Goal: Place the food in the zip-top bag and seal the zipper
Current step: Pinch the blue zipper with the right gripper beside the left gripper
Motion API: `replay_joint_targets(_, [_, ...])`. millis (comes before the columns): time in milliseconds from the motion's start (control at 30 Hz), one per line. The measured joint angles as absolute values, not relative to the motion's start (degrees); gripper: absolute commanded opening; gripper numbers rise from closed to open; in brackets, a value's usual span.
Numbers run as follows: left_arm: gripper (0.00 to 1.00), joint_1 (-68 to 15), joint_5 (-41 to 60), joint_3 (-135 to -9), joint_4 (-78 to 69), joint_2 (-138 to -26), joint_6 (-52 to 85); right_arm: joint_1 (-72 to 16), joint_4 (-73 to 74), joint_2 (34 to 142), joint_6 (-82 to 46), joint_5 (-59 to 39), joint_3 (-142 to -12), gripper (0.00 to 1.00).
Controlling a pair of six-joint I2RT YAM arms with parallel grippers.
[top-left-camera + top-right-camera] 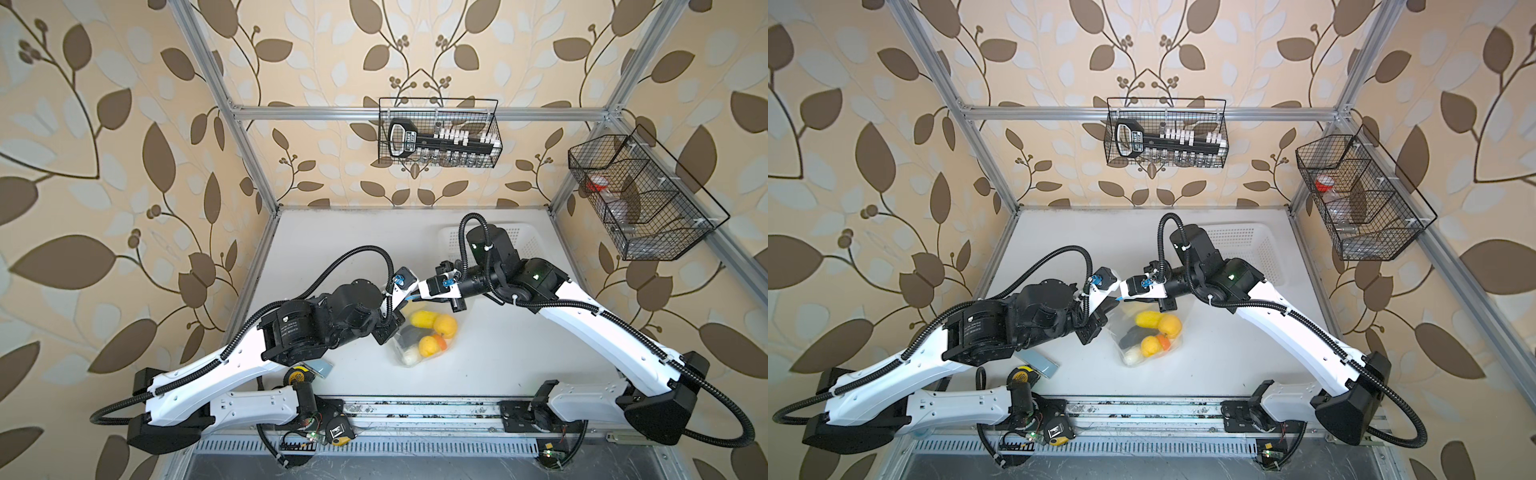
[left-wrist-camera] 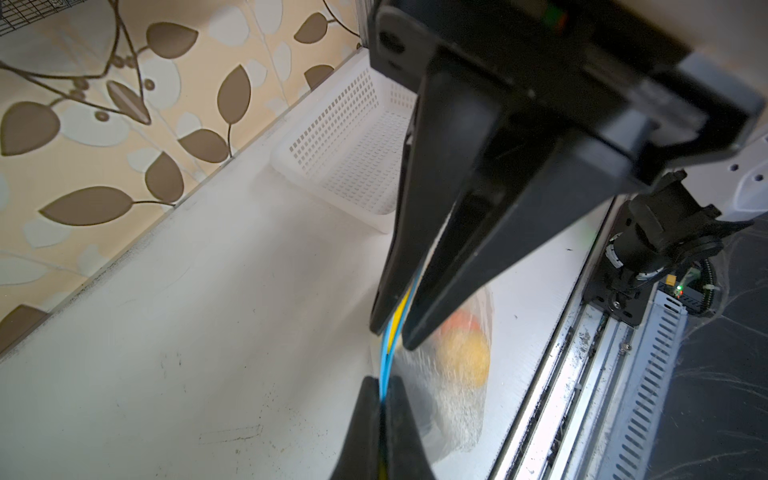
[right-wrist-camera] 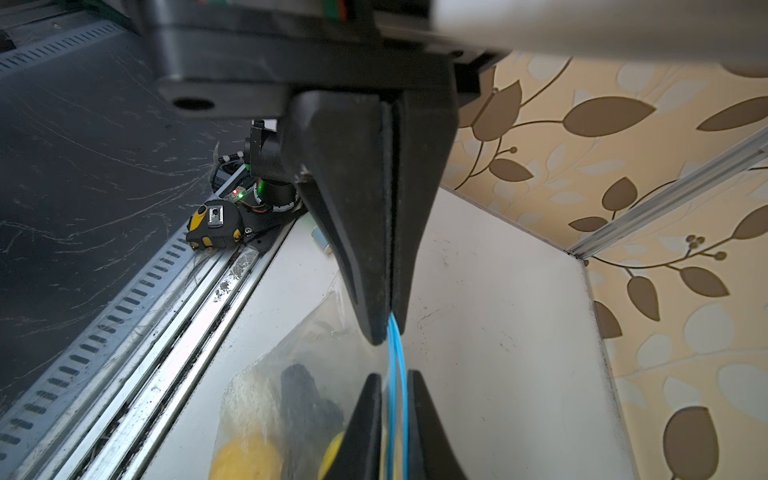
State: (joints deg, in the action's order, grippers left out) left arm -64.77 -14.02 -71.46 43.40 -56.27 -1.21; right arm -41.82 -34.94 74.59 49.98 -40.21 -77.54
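The zip-top bag [image 1: 400, 352] hangs clear and crinkly over the middle of the table, its lower end on the surface. The food shows through it: a lemon [image 1: 422, 319], a peach [image 1: 445, 325], an orange [image 1: 428, 345], a dark piece [image 1: 409, 334] and a pale vegetable [image 1: 410, 357]. The zipper [image 2: 385, 361] runs as a light-blue strip between both grippers. My left gripper [image 2: 384, 382] is shut on that strip. My right gripper [image 3: 395, 376] is closing on the strip tip to tip with it, and the yellow tab [image 2: 400, 309] shows between its fingers.
A white perforated basket [image 1: 523, 237] stands at the back right behind the right arm. A tape measure [image 1: 296, 376] and a small metal plate [image 1: 320, 368] lie near the front left. Two black wire baskets [image 1: 440, 133] hang on the walls.
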Motion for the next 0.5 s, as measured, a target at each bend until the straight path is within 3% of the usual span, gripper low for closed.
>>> replay_joint_targets(67, [0.03,-64.8,-14.0,-71.5,43.4,-56.3,-1.2,-41.8,-34.9,74.6,50.0,-40.1,-77.5,0.05])
replay_joint_targets(167, [0.15,-64.8,-14.0,-71.5,43.3,-56.3,-1.2,-41.7,-34.8,74.5,49.9,-40.1,-77.5,0.00])
replay_joint_targets(367, [0.36,-64.8,-14.0,-71.5,43.0,-56.2,-1.0,-40.1,-34.5,74.5,48.9,-40.2,-77.5,0.00])
replay_joint_targets(500, [0.36,-64.8,-13.9,-70.1,42.9,-54.5,-1.1,-39.0,-34.4,74.5,48.4,-40.2,-77.5,0.00])
